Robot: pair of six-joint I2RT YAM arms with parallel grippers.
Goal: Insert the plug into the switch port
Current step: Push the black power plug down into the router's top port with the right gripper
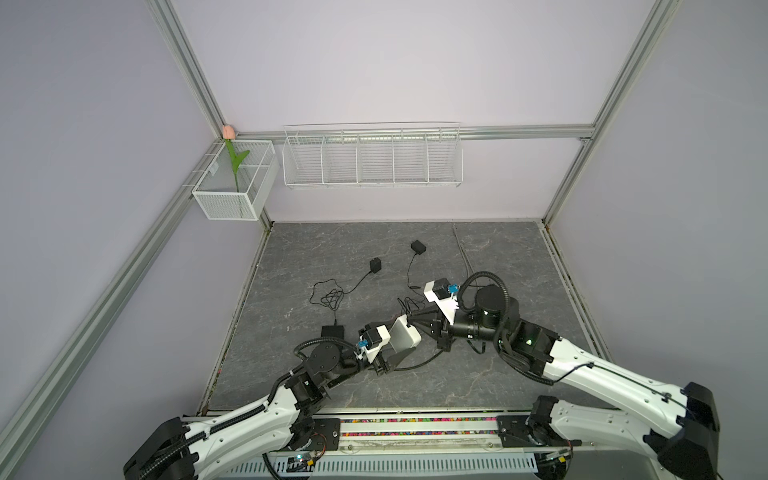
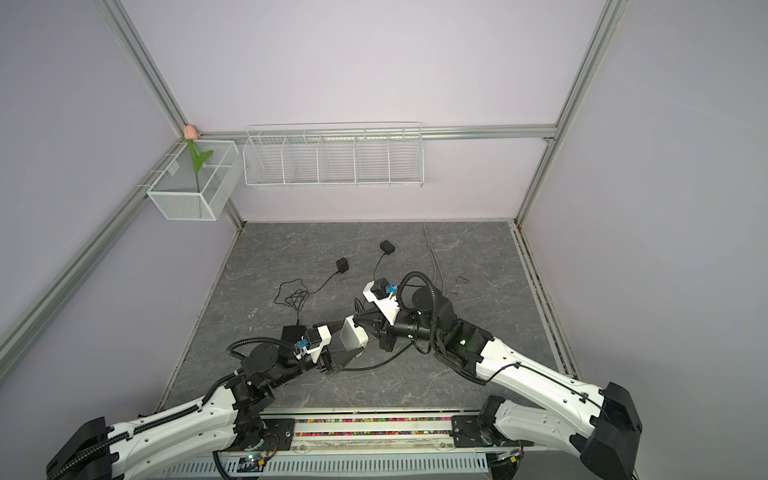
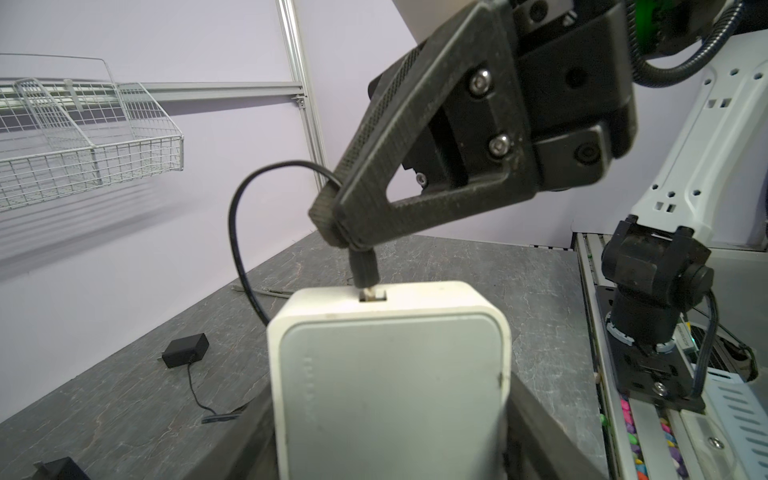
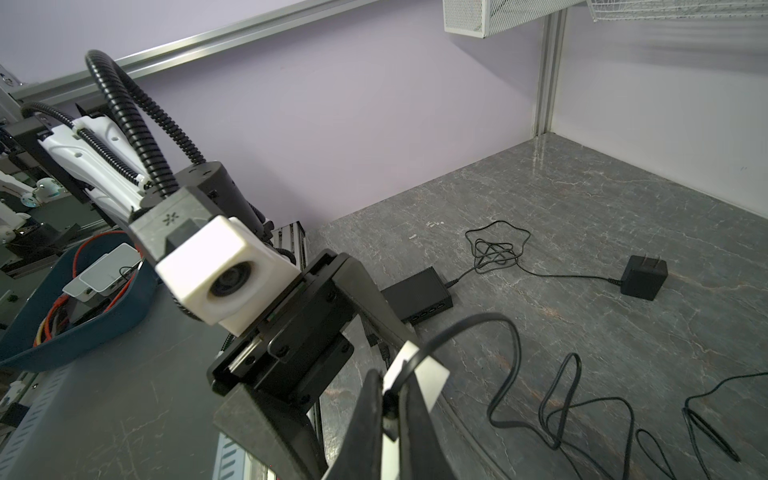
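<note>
A small white switch [image 3: 390, 374] is held edge-up above the table, my left gripper [image 3: 390, 457] shut on its two sides. Its port [image 3: 373, 296] is a slot in the upper edge. My right gripper [image 3: 336, 226] is shut on the black plug [image 3: 363, 270], which points down with its metal tip in the port's mouth. The plug's thin black cable [image 3: 232, 232] loops away behind. In both top views the switch [image 1: 405, 337] [image 2: 353, 336] hangs mid-table, where the left gripper [image 1: 401, 347] and right gripper [image 1: 411, 320] meet. The right wrist view shows the plug [image 4: 390, 403] pinched against the switch [image 4: 428, 374].
A black box with several ports [image 1: 332, 331] [image 4: 417, 297] lies by the left arm, wired to a black adapter [image 1: 375, 264]. A second adapter [image 1: 418, 247] and loose cable coils [image 1: 328, 297] lie behind. White wire baskets [image 1: 372, 158] [image 1: 235, 183] hang on the walls.
</note>
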